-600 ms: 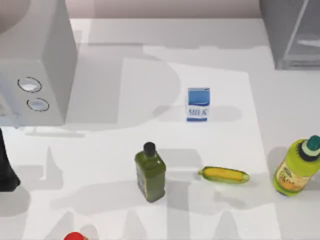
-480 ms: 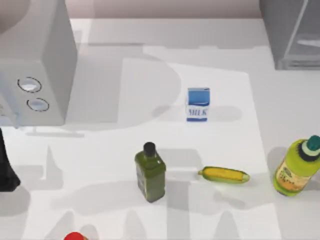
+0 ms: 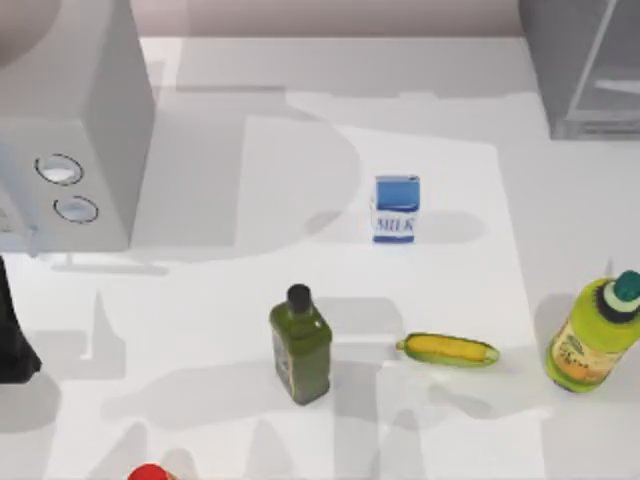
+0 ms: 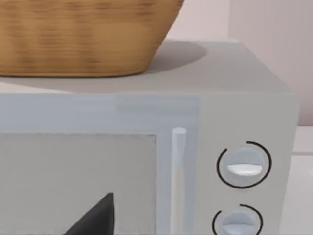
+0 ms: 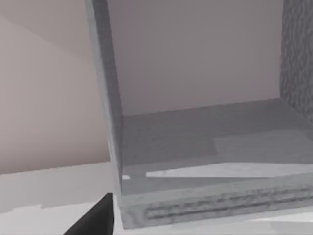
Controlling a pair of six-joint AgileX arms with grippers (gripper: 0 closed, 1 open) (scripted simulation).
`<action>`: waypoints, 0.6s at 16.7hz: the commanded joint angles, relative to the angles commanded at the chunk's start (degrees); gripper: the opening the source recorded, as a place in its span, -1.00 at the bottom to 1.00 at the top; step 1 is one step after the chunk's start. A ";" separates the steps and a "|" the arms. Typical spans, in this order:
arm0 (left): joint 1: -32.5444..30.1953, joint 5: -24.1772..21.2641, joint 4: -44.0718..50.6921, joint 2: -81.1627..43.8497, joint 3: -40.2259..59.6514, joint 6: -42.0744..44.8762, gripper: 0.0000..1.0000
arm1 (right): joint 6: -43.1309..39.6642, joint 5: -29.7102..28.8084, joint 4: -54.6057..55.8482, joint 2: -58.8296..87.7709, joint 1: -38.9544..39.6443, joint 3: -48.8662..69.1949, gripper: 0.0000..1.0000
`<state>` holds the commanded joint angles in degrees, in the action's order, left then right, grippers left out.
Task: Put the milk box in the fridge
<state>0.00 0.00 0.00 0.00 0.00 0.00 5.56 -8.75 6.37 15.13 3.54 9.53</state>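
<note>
The milk box (image 3: 397, 208) stands upright on the table (image 3: 200, 300) mid-scene, with the fridge (image 3: 580, 65) well apart at the far right, its pale interior open to the right wrist view. A dark-green bottle (image 3: 300, 345) and a corn cob (image 3: 448, 349) lie nearer. Whether either gripper's jaws are released or clenched cannot be told.

Matte black arm (image 3: 12, 340), dark pointed gripper finger (image 4: 95, 220)

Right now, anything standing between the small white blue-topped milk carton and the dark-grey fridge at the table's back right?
Nothing visible. The white, blue-topped milk box stands alone mid-table; only bare white table lies between it and the dark-grey fridge. The right wrist view shows the fridge's pale interior open.
</note>
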 joint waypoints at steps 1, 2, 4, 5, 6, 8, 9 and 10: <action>0.00 0.00 0.00 0.00 0.00 0.00 1.00 | 0.86 -1.57 1.28 3.01 0.78 1.64 1.00; 0.00 0.00 0.00 0.00 0.00 0.00 1.00 | 1.65 -3.11 2.59 6.03 1.62 3.22 1.00; 0.00 0.00 0.00 0.00 0.00 0.00 1.00 | 3.15 -6.05 5.07 11.99 3.26 6.24 1.00; 0.00 0.00 0.00 0.00 0.00 0.00 1.00 | 3.86 -7.45 6.25 14.91 4.07 7.70 1.00; 0.00 0.00 0.00 0.00 0.00 0.00 1.00 | 4.48 -8.80 7.41 17.71 4.90 9.13 1.00; 0.00 0.00 0.00 0.00 0.00 0.00 1.00 | 5.63 -11.44 9.78 23.29 6.61 11.98 1.00; 0.00 0.00 0.00 0.00 0.00 0.00 1.00 | 6.16 -12.74 10.98 26.07 7.48 13.39 1.00; 0.00 0.00 0.00 0.00 0.00 0.00 1.00 | 6.63 -13.99 12.19 28.84 8.35 14.77 1.00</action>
<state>0.00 0.00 0.00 0.00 0.00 0.00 12.18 -22.74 18.56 43.97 11.89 24.29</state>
